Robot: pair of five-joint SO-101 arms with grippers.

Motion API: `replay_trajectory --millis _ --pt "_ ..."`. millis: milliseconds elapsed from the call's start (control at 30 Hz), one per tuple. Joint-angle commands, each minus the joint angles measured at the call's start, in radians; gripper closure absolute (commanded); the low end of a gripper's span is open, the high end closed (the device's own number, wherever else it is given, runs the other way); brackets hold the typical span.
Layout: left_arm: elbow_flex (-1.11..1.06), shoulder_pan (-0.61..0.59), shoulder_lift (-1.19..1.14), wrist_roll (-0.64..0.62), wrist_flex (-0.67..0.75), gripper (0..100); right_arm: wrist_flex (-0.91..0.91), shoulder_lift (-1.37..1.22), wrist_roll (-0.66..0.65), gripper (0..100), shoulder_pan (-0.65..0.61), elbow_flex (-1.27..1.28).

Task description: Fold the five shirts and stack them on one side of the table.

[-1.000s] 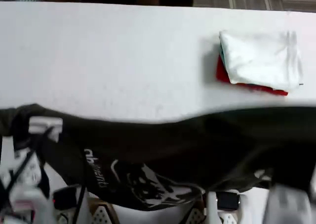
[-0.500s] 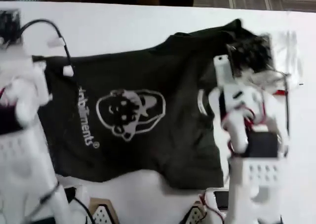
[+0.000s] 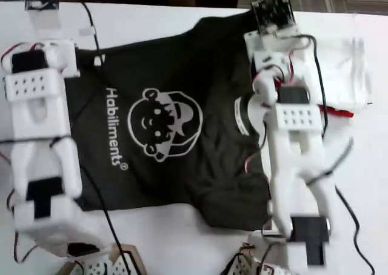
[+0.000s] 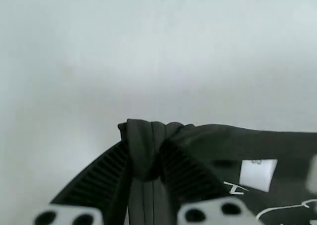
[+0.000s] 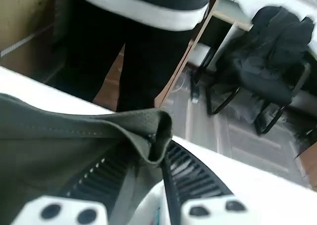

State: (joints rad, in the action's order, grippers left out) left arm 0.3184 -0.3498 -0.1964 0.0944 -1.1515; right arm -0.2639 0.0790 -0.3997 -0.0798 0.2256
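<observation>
The white table [image 3: 182, 20] carries the black shirt [image 3: 200, 166], spread print-up across its middle, with a stack of folded shirts [image 3: 339, 69], white on top, at the far right. The left gripper [image 4: 148, 158] is clenched on the shirt's bunched far-left corner, and the right gripper [image 5: 159, 153] pinches its far-right edge.

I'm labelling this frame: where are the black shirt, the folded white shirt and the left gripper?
black shirt [image 3: 182, 184]: high view, plain cloth beside the print.
folded white shirt [image 3: 348, 75]: high view, its top face.
left gripper [image 4: 144, 153]: left wrist view, between fingertips.

Black shirt [image 3: 212, 166] with white face print [image 3: 167, 125]
</observation>
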Motion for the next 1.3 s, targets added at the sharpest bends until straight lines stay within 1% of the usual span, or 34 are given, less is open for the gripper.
replay_trajectory --millis 0,167,333,400,500,633,733,900,967,1067,1133,1267 --pt "0.188 0.003 -0.150 -0.006 -0.048 97 -0.058 -0.145 -0.005 97.9 -0.028 -0.124" --pt "0.346 0.002 -0.371 -0.006 -0.052 97 -0.074 -0.346 -0.005 97.9 -0.065 -0.212" --pt "0.456 0.008 -0.588 -0.002 -0.057 97 -0.082 -0.556 -0.006 97.9 -0.090 -0.298" --pt "0.499 0.008 -0.655 -0.002 -0.084 97 -0.082 -0.616 -0.005 97.9 -0.091 -0.318" --pt "0.599 0.008 -0.724 -0.002 -0.153 97 -0.082 -0.667 -0.005 97.9 -0.091 -0.350" --pt "0.766 0.008 -0.753 -0.002 -0.285 97 -0.104 -0.645 -0.005 97.9 -0.070 -0.391" --pt "0.886 0.008 -0.755 -0.002 -0.419 97 -0.209 -0.570 -0.003 97.9 -0.053 -0.404" --pt "1.046 0.025 -0.760 0.009 -0.634 97 -0.437 -0.406 -0.003 97.9 -0.028 -0.402" --pt "1.032 0.032 -0.746 0.054 -0.640 98 -0.496 -0.348 -0.003 97.9 -0.018 -0.400" --pt "0.931 0.032 -0.672 0.057 -0.640 98 -0.601 -0.275 -0.003 97.9 -0.012 -0.400" --pt "0.809 0.038 -0.582 0.061 -0.640 98 -0.690 -0.232 -0.009 97.9 -0.008 -0.400" --pt "0.483 0.035 -0.338 0.064 -0.638 98 -0.825 -0.159 -0.009 97.9 -0.012 -0.400"
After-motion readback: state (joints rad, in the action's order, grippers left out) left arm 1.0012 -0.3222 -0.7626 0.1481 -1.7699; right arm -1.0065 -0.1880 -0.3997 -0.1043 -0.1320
